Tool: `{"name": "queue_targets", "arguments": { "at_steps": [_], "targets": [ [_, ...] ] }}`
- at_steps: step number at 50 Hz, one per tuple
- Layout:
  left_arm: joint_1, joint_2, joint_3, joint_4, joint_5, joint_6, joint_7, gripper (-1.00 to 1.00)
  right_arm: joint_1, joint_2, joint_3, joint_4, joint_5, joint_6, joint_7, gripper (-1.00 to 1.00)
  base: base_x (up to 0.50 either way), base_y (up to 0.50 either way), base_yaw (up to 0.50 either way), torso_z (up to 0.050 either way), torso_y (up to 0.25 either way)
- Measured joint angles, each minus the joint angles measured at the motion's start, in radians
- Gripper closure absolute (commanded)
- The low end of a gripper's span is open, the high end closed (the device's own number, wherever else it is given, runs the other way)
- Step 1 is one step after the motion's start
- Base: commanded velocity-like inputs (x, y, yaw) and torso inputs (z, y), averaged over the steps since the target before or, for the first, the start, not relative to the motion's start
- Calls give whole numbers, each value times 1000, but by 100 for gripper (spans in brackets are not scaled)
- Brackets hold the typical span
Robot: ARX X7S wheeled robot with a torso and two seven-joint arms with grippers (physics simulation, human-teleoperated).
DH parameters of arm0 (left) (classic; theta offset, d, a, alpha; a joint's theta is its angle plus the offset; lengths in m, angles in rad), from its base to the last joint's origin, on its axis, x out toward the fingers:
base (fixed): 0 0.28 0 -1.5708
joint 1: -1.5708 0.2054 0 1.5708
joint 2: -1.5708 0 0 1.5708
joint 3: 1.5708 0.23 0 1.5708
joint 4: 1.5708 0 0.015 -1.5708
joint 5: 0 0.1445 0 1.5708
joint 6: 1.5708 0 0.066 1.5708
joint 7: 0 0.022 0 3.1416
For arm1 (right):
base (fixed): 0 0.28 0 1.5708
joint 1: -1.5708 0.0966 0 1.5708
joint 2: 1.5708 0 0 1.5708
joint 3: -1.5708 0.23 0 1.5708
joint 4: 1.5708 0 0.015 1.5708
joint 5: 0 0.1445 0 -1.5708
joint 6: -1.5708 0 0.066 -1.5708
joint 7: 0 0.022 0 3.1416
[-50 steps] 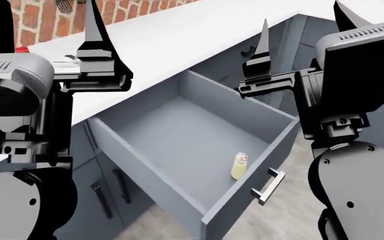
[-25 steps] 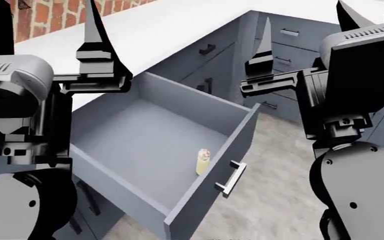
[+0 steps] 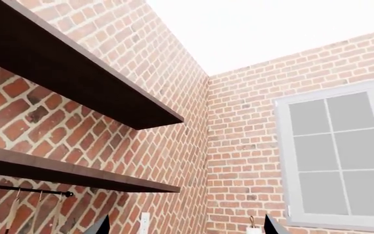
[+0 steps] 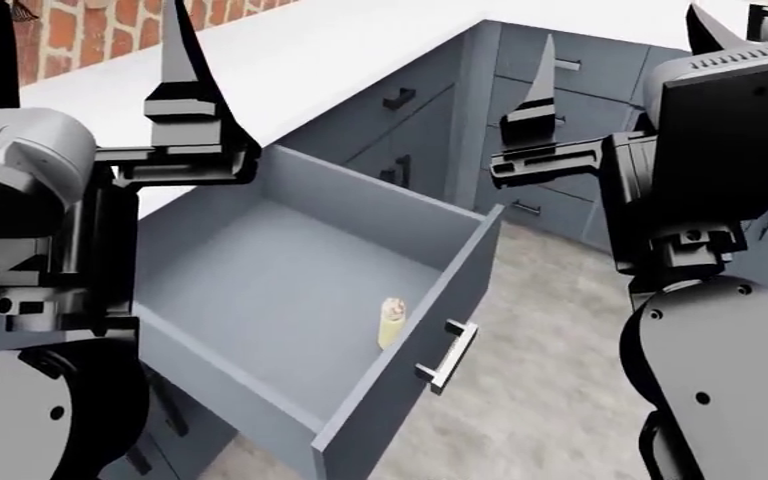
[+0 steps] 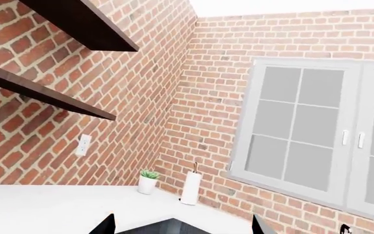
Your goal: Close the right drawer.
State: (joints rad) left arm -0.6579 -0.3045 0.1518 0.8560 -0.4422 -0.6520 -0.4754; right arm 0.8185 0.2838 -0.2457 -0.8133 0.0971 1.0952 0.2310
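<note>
White countertop (image 4: 344,50) running along the brick wall and turning a corner, seen from the head camera; its visible surface is bare. In the right wrist view the same countertop (image 5: 57,209) carries a small potted plant (image 5: 148,181) and an upright paper-towel roll (image 5: 190,187), both standing near the wall corner, close beside each other but apart. Below the counter, beige speckled floor (image 4: 558,380). Two dark wooden shelves (image 3: 76,78) are fixed to the wall above
</note>
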Motion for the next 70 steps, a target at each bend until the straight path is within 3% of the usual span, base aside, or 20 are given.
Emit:
{"name": "queue_targets", "arguments": {
  "at_steps": [25,54,70],
  "targets": [
    [-3,-9,1,10,-15,-3,-16,-100,-8,-4,19,-3,2,0,22,-100,252,-396,0,0,0],
    [-17,-17,15,11,-25,-3,-30,-100,-20,0,33,-15,12,-11,31,-100,0,0,0,0,0],
    [-13,-22,24,1,-20,13,-32,-100,-23,7,29,-19,3,-14,51,-100,237,150,0,0,0]
  ]
}}
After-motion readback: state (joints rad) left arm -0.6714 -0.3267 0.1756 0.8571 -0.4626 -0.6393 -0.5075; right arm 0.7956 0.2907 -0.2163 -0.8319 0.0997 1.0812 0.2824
